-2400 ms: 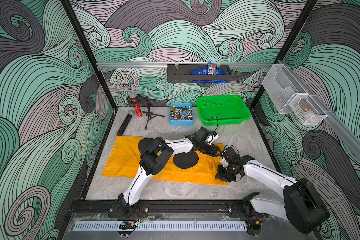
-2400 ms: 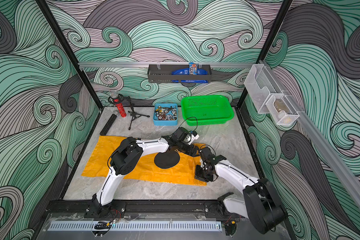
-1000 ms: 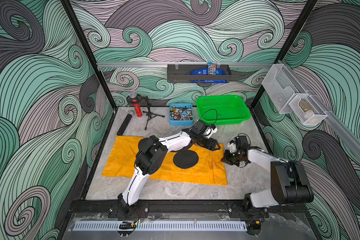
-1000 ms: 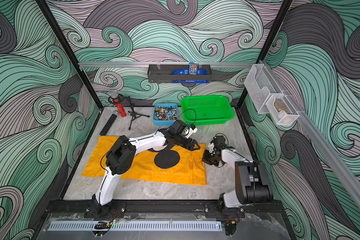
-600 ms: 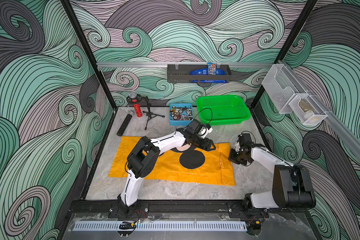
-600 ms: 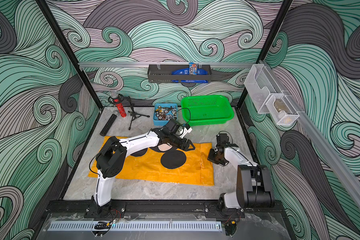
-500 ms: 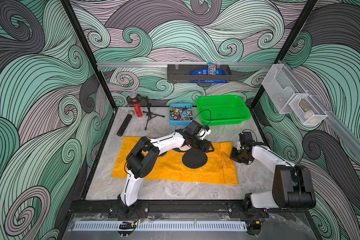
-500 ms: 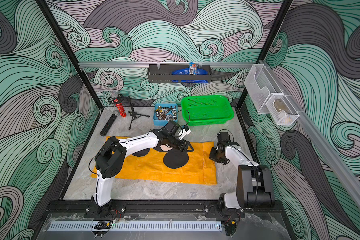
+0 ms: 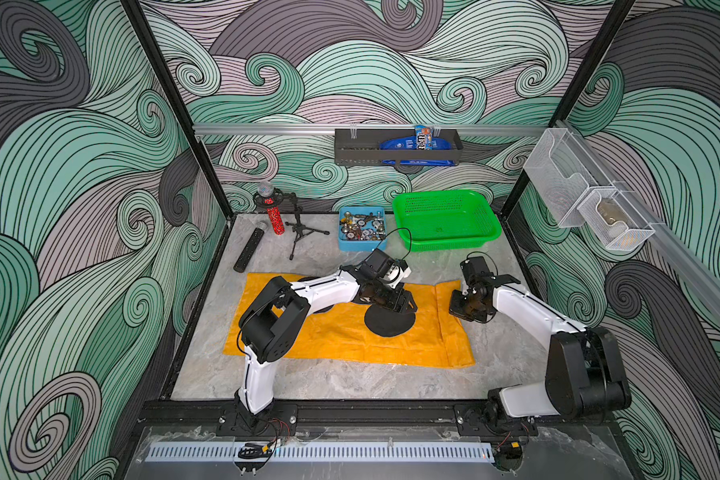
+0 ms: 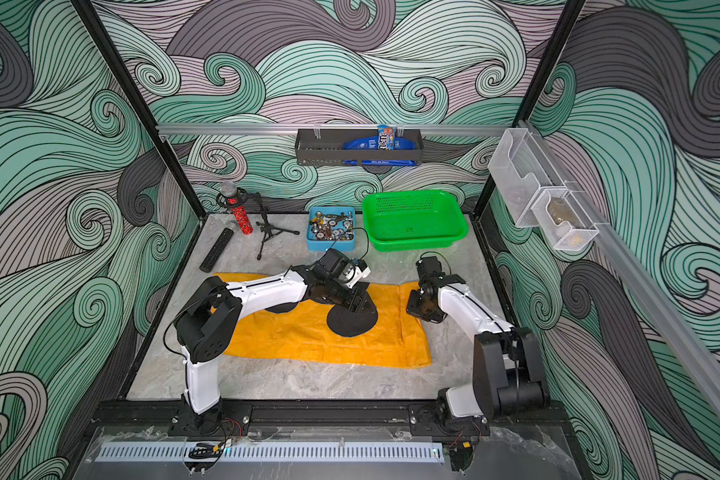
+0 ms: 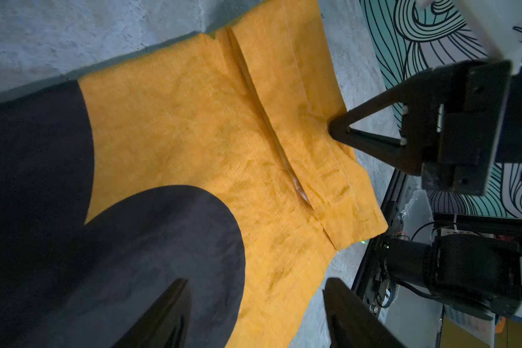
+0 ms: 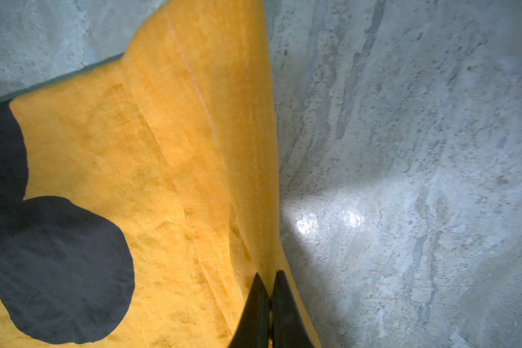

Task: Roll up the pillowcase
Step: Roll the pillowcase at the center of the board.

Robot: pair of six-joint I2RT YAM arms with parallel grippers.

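The mustard-yellow pillowcase (image 9: 341,332) (image 10: 308,336) lies flat across the middle of the marble table, black round print patches showing. My left gripper (image 9: 395,305) (image 10: 356,305) hovers open just over the black patch near the cloth's far edge; in the left wrist view its fingers (image 11: 341,304) straddle bare cloth (image 11: 193,135) with nothing between them. My right gripper (image 9: 458,305) (image 10: 412,307) is shut on the hem at the pillowcase's right end. In the right wrist view (image 12: 268,289) the hem rises in a ridge (image 12: 247,150) into the closed tips. The left wrist view also shows the right gripper (image 11: 335,132) pinching the hem.
At the back stand a green basket (image 9: 445,220), a blue tray of small metal parts (image 9: 361,228), a red microphone on a tripod (image 9: 275,212) and a black remote (image 9: 248,247). A dark shelf (image 9: 395,145) hangs on the back wall, wire bins (image 9: 587,199) on the right wall.
The right gripper has moved right and toward the back with the hem in it, and the whole pillowcase has slid right. The left gripper has stayed open and moved left over the black print.
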